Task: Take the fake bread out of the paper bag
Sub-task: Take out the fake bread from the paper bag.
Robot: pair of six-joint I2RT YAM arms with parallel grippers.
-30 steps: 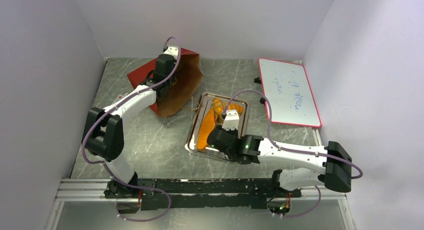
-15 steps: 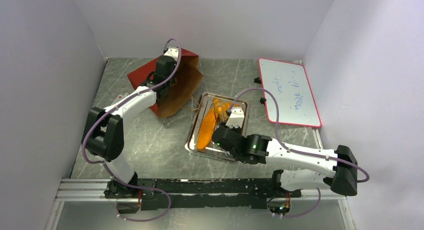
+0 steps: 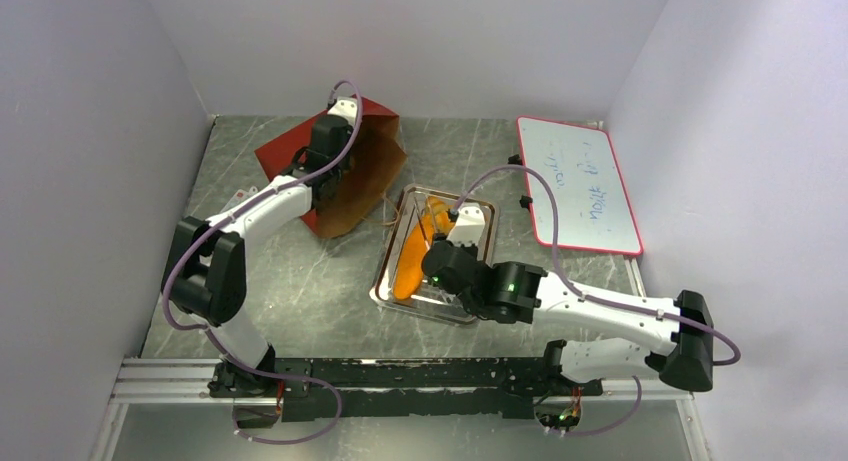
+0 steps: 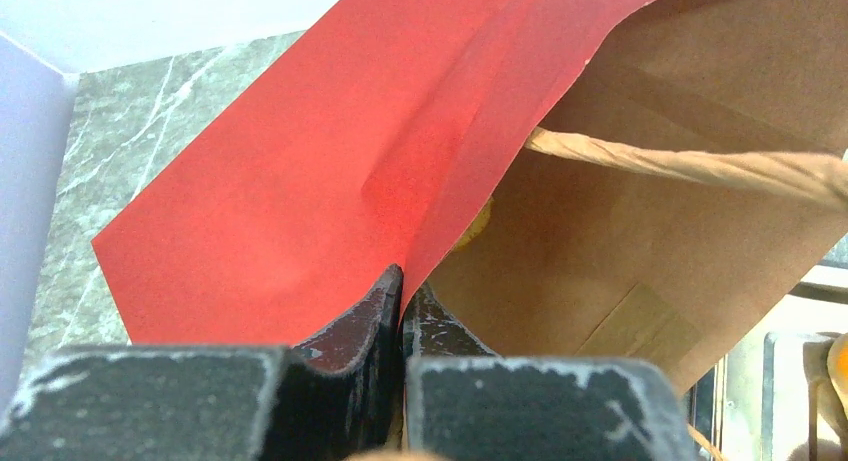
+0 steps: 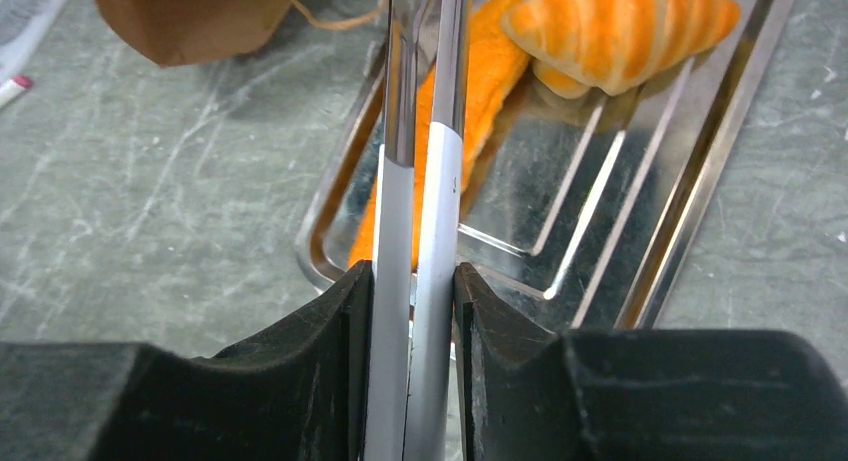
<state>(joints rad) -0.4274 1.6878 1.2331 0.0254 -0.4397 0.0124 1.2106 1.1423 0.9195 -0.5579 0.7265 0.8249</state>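
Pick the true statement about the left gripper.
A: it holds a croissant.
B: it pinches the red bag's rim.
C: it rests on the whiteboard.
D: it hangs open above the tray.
B: in the left wrist view the left gripper is shut on the red edge of the paper bag, right at its open mouth.

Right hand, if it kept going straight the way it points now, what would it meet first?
Probably the long orange loaf in the metal tray: the right hand grips silver tongs whose blades reach over it. Height above it is unclear.
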